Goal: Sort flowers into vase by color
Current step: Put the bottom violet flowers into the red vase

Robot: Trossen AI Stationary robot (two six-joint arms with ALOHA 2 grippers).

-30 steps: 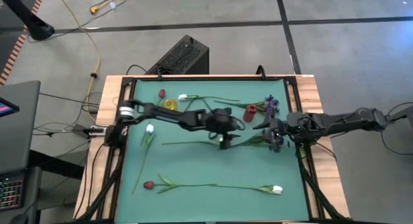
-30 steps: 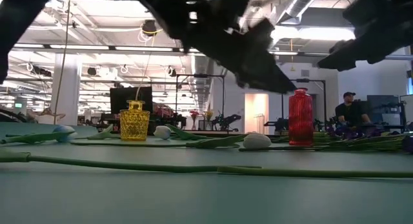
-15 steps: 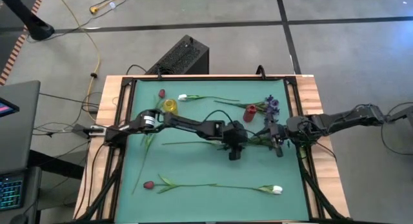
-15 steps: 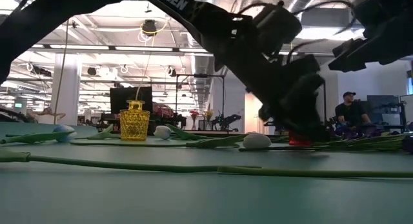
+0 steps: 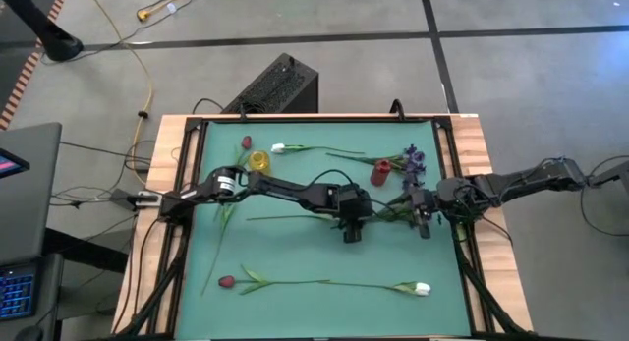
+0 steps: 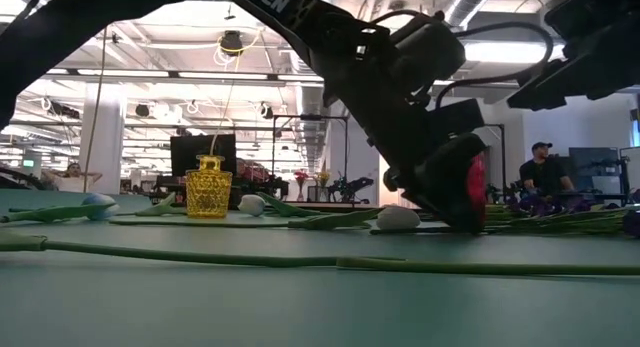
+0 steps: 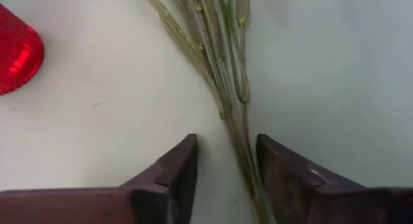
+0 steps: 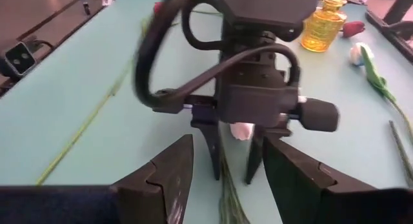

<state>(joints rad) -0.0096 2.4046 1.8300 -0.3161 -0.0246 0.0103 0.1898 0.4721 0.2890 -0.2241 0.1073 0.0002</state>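
Left wrist view, left hand (image 7: 227, 161) open astride thin green stems (image 7: 222, 88), ribbed red vase (image 7: 18, 51) beside.

Red vase (image 5: 380, 171) stands close beside, seemingly clear of, left claw (image 5: 351, 233)

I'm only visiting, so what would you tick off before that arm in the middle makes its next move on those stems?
1. Stem bundle lies between the left gripper's jaws: ok.
2. Jaws shut on the stems: not ok, a gap shows on both sides.
3. Left gripper down at the mat: ok, by the low view.
4. Red vase upright, apart from the gripper: ok.
5. Right gripper clear of the left one: ok, it waits near the purple spray with jaws open.
6. Which flower these stems belong to: the purple spray.
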